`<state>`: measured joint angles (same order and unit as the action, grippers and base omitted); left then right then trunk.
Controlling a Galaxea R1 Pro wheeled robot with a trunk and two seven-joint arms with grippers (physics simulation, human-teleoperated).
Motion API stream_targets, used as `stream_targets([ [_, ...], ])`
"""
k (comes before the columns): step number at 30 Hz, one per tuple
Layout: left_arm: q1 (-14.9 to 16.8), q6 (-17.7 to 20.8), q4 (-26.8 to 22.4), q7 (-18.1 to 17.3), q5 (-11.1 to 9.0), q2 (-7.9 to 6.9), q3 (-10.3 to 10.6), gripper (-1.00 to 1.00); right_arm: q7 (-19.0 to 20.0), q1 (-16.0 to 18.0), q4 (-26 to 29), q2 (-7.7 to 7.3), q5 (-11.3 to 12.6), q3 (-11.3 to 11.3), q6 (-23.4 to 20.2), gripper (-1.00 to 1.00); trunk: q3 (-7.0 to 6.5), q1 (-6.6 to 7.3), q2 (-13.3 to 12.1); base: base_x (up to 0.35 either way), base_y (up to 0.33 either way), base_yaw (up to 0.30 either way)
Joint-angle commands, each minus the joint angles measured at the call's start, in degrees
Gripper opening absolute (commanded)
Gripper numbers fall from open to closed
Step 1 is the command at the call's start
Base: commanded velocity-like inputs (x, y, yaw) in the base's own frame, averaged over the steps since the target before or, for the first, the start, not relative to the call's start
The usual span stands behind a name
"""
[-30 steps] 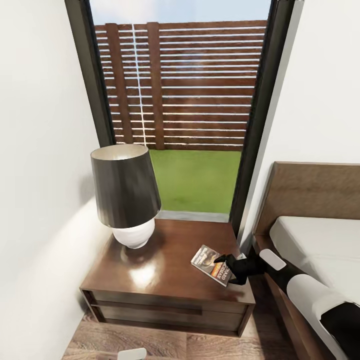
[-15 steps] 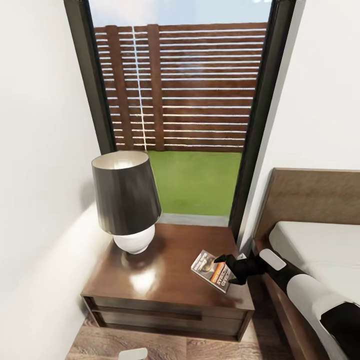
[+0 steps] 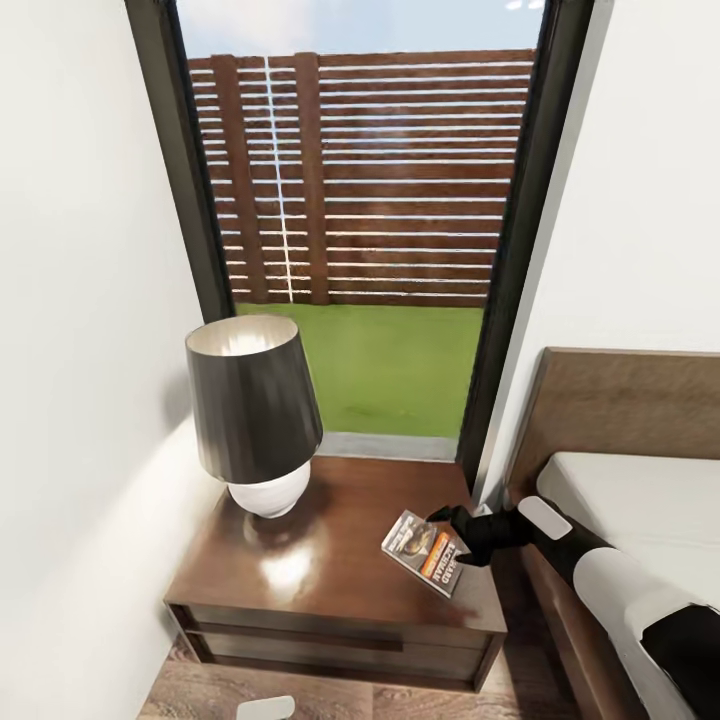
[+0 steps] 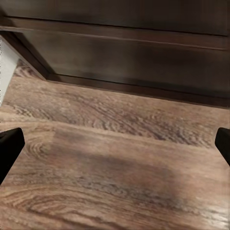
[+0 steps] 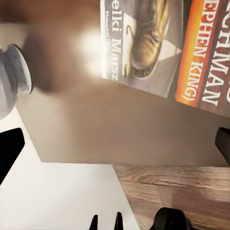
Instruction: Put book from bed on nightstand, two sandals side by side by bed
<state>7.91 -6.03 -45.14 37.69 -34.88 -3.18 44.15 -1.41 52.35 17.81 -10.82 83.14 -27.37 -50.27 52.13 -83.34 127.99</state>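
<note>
- A dark-shaded lamp (image 3: 255, 410) with a white base stands at the left rear of the nightstand (image 3: 330, 590), leaving the right front free for setting things down.
- The left gripper (image 4: 115, 143) hangs low over the wood floor (image 4: 115, 182) in front of the cabinet, its fingers spread wide and empty, apparently parked out of the way.
- The book (image 3: 425, 552) lies flat on the nightstand's right front corner, cover up.
- The right gripper (image 3: 462, 540) sits at the book's edge, reaching over from the bed (image 3: 640, 500) side; its wrist view shows the fingertips wide apart, so it seems to have let go.

Book (image 5: 167, 48) cover cropped by the frame edge
</note>
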Motion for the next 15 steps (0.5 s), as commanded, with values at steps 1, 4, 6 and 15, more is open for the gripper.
stream_targets([
  [1, 0.09, -0.47, -0.03, 0.36, -0.62, -0.07, 0.41, 1.00, -0.12, 0.03, 0.08, -0.08, 0.35, -0.34, -0.02, 1.00, -0.13, 0.24, -0.39, 0.000, 0.000, 0.000],
  [4, 0.09, -0.47, -0.03, 0.36, -0.63, -0.07, 0.41, 1.00, -0.04, 0.03, 0.10, -0.13, 0.35, -0.33, 0.11, 1.00, -0.67, 0.89, -1.60, 0.000, 0.000, 0.000],
  [6, 0.09, -0.35, -0.03, 0.36, -0.69, -0.07, 0.24, 1.00, 0.00, 0.03, 0.11, -0.16, 0.34, -0.19, 0.50, 1.00, -1.03, 1.33, -2.40, 0.000, 0.000, 0.000],
  [15, 0.09, -0.30, -0.03, 0.36, -2.42, -0.07, 0.00, 1.00, -0.07, 0.03, 0.07, -0.15, 0.35, -0.15, 0.78, 1.00, -2.64, 3.31, -6.01, 0.000, 0.000, 0.000],
])
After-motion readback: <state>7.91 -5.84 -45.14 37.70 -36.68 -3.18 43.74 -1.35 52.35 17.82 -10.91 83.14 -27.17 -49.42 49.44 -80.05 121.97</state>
